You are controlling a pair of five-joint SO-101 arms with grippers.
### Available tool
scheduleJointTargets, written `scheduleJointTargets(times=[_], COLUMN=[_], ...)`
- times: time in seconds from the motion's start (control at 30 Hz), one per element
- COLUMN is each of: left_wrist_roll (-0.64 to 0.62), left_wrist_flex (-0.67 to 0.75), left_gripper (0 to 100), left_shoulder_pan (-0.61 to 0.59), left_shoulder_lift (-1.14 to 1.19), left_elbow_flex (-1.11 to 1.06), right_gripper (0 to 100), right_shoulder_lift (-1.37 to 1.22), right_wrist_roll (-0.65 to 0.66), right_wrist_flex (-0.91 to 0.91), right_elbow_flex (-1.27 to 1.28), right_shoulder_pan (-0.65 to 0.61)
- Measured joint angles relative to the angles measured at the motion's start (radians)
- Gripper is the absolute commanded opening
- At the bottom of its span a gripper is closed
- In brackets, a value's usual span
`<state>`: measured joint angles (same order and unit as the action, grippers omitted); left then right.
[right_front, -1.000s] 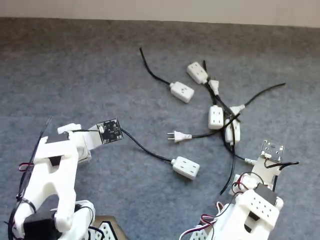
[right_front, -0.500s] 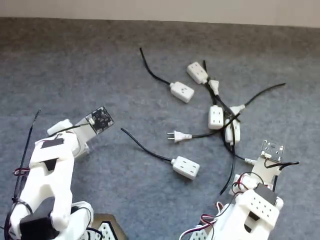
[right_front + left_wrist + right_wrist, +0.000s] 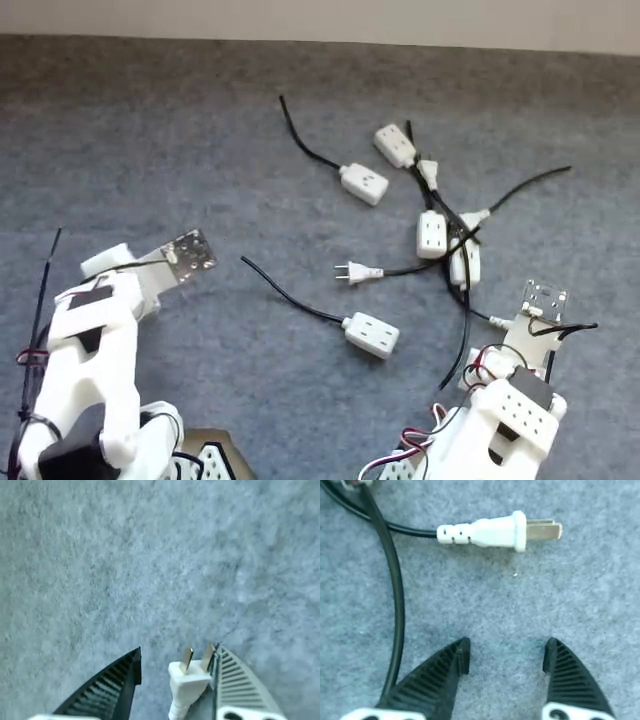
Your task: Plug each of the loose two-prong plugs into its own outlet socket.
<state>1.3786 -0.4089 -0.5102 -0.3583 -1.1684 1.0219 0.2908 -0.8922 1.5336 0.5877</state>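
My left gripper (image 3: 175, 655) hangs above bare carpet with its jaws apart. A white two-prong plug (image 3: 189, 676) lies against the light finger (image 3: 235, 685), with a gap to the dark finger (image 3: 117, 682). In the high view that gripper (image 3: 190, 255) sits at the left, away from the cords. My right gripper (image 3: 505, 652) is open just over the carpet, and a loose white plug (image 3: 490, 530) lies ahead of its tips, apart from them. The high view shows that plug (image 3: 497, 322) beside the right gripper (image 3: 540, 298). Another loose plug (image 3: 357, 271) lies mid-table near an outlet socket (image 3: 370, 335).
Several more white sockets and plugs lie in a tangle of black cords (image 3: 450, 225) at the centre right, with one socket (image 3: 363, 183) farther back. A black cord (image 3: 395, 590) runs beside my right gripper's dark finger. Grey carpet (image 3: 150, 130) spreads to the left and back.
My left arm has drawn back to the left, away from the black cord's end, and its wrist has turned. The right arm and the cords have kept still.
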Motion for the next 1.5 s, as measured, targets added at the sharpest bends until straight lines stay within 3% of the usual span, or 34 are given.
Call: scheduleJointTargets(times=[0.23, 0.47, 0.77, 0.87, 1.0, 1.3, 1.5], left_wrist_roll=[0.020, 0.020, 0.021, 0.021, 0.021, 0.021, 0.021], left_wrist_flex=[-0.071, -0.175, -0.420, -0.437, -0.410, -0.137, -0.110], left_gripper=[22, 22, 22, 22, 22, 22, 22], left_shoulder_pan=[-0.080, -0.083, -0.091, -0.094, -0.080, -0.078, -0.071], left_shoulder_lift=[-0.002, -0.020, -0.284, -0.358, -0.367, -0.238, -0.034], left_elbow_flex=[0.005, 0.008, -0.011, -0.018, -0.038, -0.041, 0.064], right_gripper=[23.8, 23.8, 23.8, 23.8, 23.8, 23.8, 23.8], right_shoulder_lift=[0.000, 0.000, 0.000, 0.000, 0.000, 0.000, 0.000], right_wrist_roll=[0.000, 0.000, 0.000, 0.000, 0.000, 0.000, 0.000], right_wrist_flex=[0.014, 0.017, 0.017, 0.017, 0.017, 0.017, 0.017], right_elbow_flex=[0.003, 0.006, 0.006, 0.006, 0.006, 0.006, 0.006], right_shoulder_pan=[-0.002, -0.002, -0.002, -0.002, -0.002, -0.002, -0.002])
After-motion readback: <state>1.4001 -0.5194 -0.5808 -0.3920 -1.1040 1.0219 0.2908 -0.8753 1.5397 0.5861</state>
